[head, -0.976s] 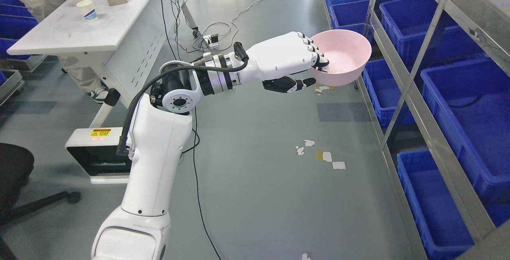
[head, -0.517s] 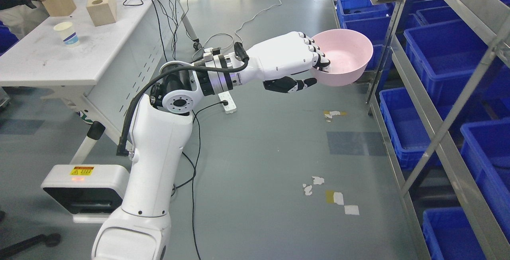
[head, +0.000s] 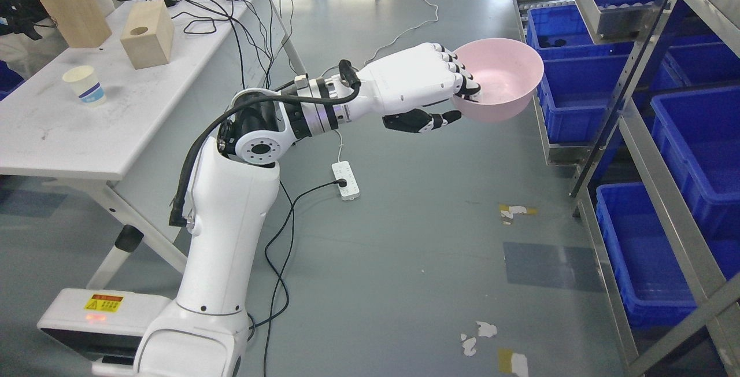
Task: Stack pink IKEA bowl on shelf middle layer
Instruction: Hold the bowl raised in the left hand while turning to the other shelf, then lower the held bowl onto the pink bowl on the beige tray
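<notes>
My left hand [head: 457, 102] holds a pink bowl [head: 504, 79] out over the grey floor, at the upper middle of the head view. Its fingers [head: 462, 76] curl over the bowl's near rim into the inside, and the dark thumb [head: 430, 121] presses from below. The bowl is upright and looks empty. It hangs in the air just left of the metal shelf rack [head: 618, 76], apart from it. My left arm reaches up from the lower left. My right arm is out of sight.
The rack on the right holds several blue bins [head: 578, 70] on slanted layers. A white table [head: 87, 122] at the left carries a paper cup [head: 85, 85], wooden blocks [head: 147, 41] and cables. A power strip [head: 346, 180] and cords lie on the floor.
The whole picture has shifted: floor, table and rack slide down and toward the viewer, so the camera has moved. The hand and bowl keep the same pose in the picture, grip unchanged.
</notes>
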{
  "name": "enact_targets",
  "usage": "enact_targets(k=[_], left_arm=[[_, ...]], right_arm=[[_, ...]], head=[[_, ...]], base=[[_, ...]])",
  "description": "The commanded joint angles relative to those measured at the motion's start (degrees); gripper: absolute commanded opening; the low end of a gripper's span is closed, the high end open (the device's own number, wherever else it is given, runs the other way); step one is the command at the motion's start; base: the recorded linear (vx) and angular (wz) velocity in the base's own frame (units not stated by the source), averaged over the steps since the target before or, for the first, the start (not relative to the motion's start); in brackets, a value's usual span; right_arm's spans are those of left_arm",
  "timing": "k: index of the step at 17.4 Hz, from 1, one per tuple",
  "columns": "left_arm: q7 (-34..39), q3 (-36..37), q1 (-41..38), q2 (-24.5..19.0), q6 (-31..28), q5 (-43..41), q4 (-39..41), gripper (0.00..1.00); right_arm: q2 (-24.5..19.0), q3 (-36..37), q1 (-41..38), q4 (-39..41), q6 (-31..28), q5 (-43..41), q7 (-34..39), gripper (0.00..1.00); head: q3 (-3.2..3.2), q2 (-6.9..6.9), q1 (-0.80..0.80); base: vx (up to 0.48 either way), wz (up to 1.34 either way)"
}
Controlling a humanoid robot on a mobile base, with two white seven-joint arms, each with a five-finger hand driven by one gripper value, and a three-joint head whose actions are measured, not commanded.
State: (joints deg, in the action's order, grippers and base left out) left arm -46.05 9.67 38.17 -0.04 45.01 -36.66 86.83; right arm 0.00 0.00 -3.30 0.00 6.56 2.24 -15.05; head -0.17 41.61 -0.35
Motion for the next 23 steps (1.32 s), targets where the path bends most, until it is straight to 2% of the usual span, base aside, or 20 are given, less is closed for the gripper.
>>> enact_targets(k=[1,8,12,16,18,21,23], left_arm=[[0.0,0.1,0.1,-1.0,0.0,0.2,0.1,0.03],[0.0,0.8,1.9,-1.0,0.0,3.3,0.0,0.03],[-0.1,0.8,5.2,-1.0,0.0,6.8,0.0,0.03],[-0.6,-3.2,13.3,-1.0,-1.6,7.0,-0.5,0.04],[-2.5,-5.0,15.6,-1.0,-4.6,4.6,-1.9,0.03],[-5.5,-9.8,16.3,-1.0,-9.3,-6.6,-3.4,0.03],[-8.3,-9.6,16.3,-1.0,-10.0,-8.2,-5.1,0.03]], right_arm=[[1.0,-0.3,0.0,1.0,0.0,0.0,0.0,1.00],[1.0,-0.3,0.0,1.0,0.0,0.0,0.0,1.00],[1.0,-0.3,0.0,1.0,0.0,0.0,0.0,1.00],[1.0,-0.3,0.0,1.0,0.0,0.0,0.0,1.00],[1.0,-0.3,0.0,1.0,0.0,0.0,0.0,1.00],[1.0,-0.3,0.0,1.0,0.0,0.0,0.0,1.00],[1.0,-0.3,0.0,1.0,0.0,0.0,0.0,1.00]], head=[[0.00,0.00,0.00],[0.00,0.00,0.00],[0.00,0.00,0.00],[0.00,0.00,0.00],[0.00,0.00,0.00],[0.00,0.00,0.00],[0.00,0.00,0.00]], base=[[0.381,0.10],[0.282,-0.33],[0.153,-1.31],[0.051,-1.59],[0.019,-1.40],[0.007,-1.22],[0.028,-1.10]])
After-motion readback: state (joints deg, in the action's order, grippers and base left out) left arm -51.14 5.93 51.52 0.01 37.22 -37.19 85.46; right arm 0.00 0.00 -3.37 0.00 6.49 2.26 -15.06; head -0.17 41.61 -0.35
